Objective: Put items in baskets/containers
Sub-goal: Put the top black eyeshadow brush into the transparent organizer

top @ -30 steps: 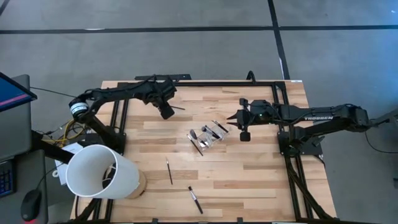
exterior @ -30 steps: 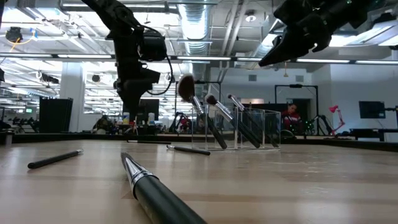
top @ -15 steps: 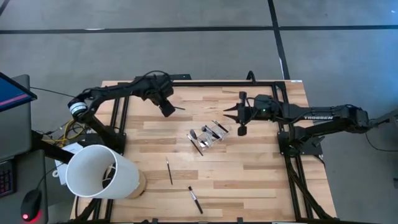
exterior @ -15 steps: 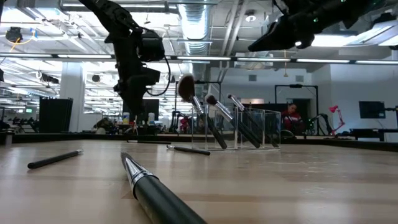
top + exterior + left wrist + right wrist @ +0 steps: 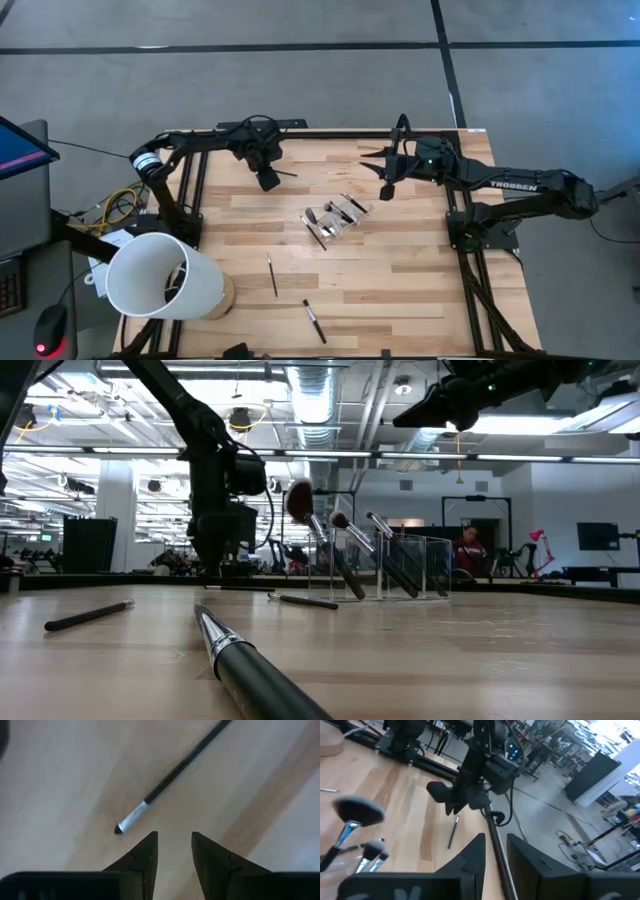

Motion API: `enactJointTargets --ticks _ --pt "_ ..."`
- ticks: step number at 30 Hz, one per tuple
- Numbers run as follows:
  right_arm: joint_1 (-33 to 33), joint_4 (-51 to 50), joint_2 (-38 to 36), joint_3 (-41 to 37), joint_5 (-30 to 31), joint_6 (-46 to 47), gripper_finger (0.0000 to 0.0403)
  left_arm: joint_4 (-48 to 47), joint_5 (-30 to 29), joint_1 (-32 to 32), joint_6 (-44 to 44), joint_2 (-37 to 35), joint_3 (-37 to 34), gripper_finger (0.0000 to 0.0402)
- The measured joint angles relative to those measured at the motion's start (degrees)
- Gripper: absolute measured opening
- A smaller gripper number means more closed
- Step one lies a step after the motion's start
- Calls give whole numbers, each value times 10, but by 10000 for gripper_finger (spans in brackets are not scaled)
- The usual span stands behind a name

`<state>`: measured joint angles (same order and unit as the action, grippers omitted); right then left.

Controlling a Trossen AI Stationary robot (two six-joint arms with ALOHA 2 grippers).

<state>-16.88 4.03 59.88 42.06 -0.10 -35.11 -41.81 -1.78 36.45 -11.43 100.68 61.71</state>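
Hovering low over the far left part of the bench (image 5: 400,260), the left end effector (image 5: 268,179) has its fingers slightly apart around nothing, just beside a thin silver-tipped brush (image 5: 167,782). The right end effector (image 5: 386,182) hangs raised past the clear box (image 5: 337,217), fingers narrowly parted and empty. Several brushes (image 5: 335,555) lean inside that box mid-bench; two more sticks (image 5: 271,274) lie nearer the front.

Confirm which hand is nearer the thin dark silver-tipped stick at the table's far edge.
Left. The left hand hovers just beside the thin dark silver-tipped stick; the right hand is across the table.
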Motion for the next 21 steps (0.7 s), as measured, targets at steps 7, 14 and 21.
enactJointTargets --ticks 7,14,21 --pt "-19 18 0 0 -2 -30 71 50 -31 4 -62 0 0 116" --pt "-42 20 1 0 -35 -10 71 60 26 38 -80 14 0 120" --pt "-43 7 1 0 -36 0 71 70 57 38 -106 10 0 120"
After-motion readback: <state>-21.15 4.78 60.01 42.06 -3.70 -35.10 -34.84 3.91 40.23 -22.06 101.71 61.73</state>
